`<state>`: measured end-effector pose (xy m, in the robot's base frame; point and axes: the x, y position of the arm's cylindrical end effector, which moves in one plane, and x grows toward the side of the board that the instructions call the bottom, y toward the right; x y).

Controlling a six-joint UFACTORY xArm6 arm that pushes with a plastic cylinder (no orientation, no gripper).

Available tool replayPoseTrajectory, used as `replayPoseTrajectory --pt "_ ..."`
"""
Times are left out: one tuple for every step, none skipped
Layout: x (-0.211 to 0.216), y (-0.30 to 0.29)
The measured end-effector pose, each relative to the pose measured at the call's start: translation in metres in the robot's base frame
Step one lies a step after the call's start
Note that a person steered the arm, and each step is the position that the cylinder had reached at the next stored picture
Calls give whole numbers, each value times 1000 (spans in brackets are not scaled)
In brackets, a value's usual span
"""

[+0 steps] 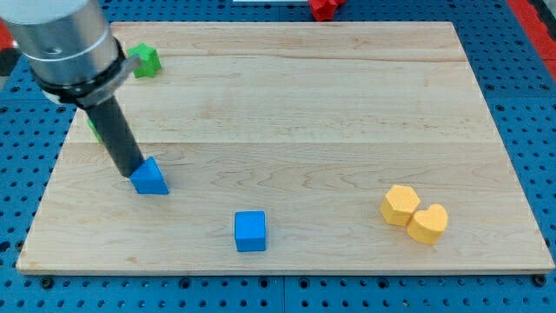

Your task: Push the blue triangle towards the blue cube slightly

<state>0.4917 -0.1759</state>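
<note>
Now my tip [132, 173] touches the blue triangle [150, 177] at lower left of the desk [347, 113]; no hand exists to open or close. Best nudge briefly down-right toward the blue cube [250, 231], staying centred.

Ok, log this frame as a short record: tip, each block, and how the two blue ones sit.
tip: my tip touches the blue triangle's upper-left side
blue triangle: lower left of the wooden board
blue cube: to the view's lower right of the triangle, a clear gap between them
yellow blocks: two touching, lower right
green block: near the top-left corner; another bit of green shows behind the rod
red block: off the board at the view's top
</note>
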Motion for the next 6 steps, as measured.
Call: replayPoseTrajectory --pt "18 1" --pt "35 -20" --pt "98 -46" --pt "126 8" --pt "126 68" --pt "126 132"
